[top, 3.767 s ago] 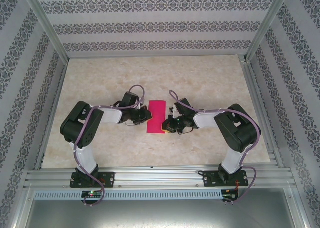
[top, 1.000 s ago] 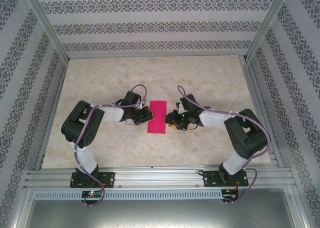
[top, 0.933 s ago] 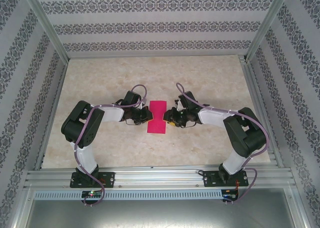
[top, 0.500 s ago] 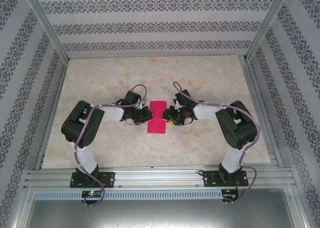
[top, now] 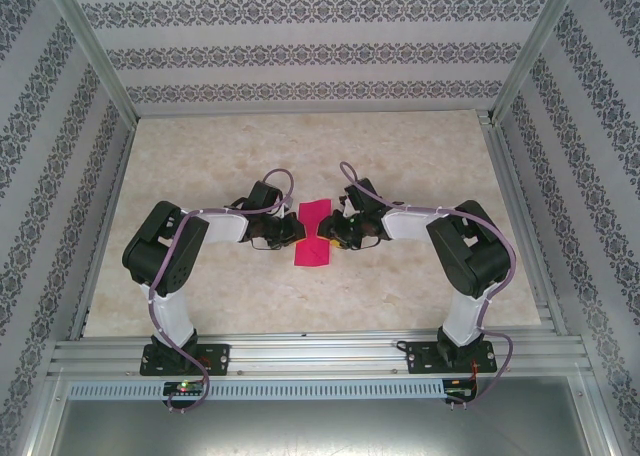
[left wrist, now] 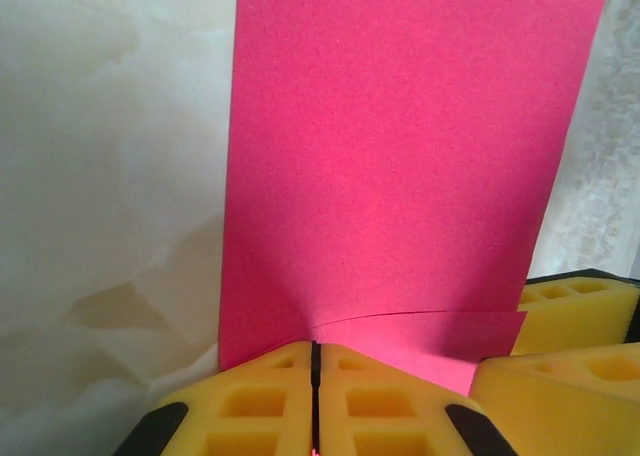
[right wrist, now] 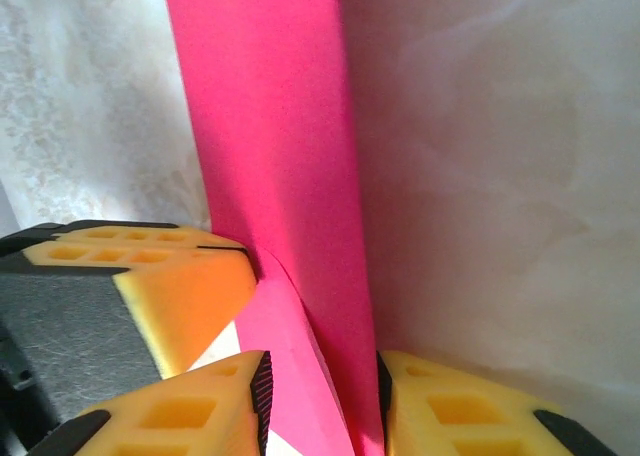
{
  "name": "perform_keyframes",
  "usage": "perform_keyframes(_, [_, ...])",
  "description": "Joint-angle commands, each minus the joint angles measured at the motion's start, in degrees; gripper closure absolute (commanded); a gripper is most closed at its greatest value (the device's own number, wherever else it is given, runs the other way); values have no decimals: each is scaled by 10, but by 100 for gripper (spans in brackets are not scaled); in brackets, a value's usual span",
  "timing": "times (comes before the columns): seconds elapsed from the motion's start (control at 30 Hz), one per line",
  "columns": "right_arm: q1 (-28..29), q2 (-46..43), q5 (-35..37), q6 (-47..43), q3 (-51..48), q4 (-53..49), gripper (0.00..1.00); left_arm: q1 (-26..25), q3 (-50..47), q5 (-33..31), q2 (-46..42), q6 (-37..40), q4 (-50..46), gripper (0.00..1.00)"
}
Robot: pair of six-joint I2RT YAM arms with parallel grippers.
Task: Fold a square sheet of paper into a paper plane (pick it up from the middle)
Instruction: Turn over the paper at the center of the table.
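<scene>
1. Pinching the left edge of the square sheet of paper with the left gripper: yellow pads pressed together down to a hairline seam, pink showing inside it.
2. Straddling the opposite edge with the right gripper: jaws partly apart, a raised curl of pink filling the gap. Cannot tell whether clamped on it or merely bracketing it.
3. Meeting almost nose to nose over the sheet's middle in the top view, one finger of each gripper showing in the other's wrist view, just beside the paper.
4. Lying near the middle of the table top, as a strip longer than wide running away from the arm bases: flat at both ends, waisted where the grippers meet.
5. Resting on a pale, marble-patterned, matt surface.
6. Enclosed on three sides by white walls with grey ornamental bands, with aluminium posts at the corners and a rail along the near edge.
7. Counting: two arms, two grippers, four yellow pads, one pink sheet.
8. Leaving broad open table beyond the sheet and to either side, and less on the near side, where the elbows bend outward toward the side rails.
</scene>
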Motion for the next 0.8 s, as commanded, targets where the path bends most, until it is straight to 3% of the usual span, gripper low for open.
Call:
perform_keyframes(0.0, [2,7,-20,-4,-6,28,69,-1,5,-16,-14,-5,-21,89])
perform_keyframes(0.2, [-4,1,-37,-5,-28,62,81,-1,5,-22,-54,-12,-27,84])
perform_keyframes(0.43, [-14,-61,-40,-31,-24,34,93,-1,-5,-111,-165,10,-110,81])
perform_keyframes(0.57, [-18,-122,10,-97,3,-96,95,0,-17,-175,-245,25,-164,79])
perform_keyframes(0.77, [-12,-215,213,-223,103,-395,98,2,-31,-256,-366,37,-257,76])
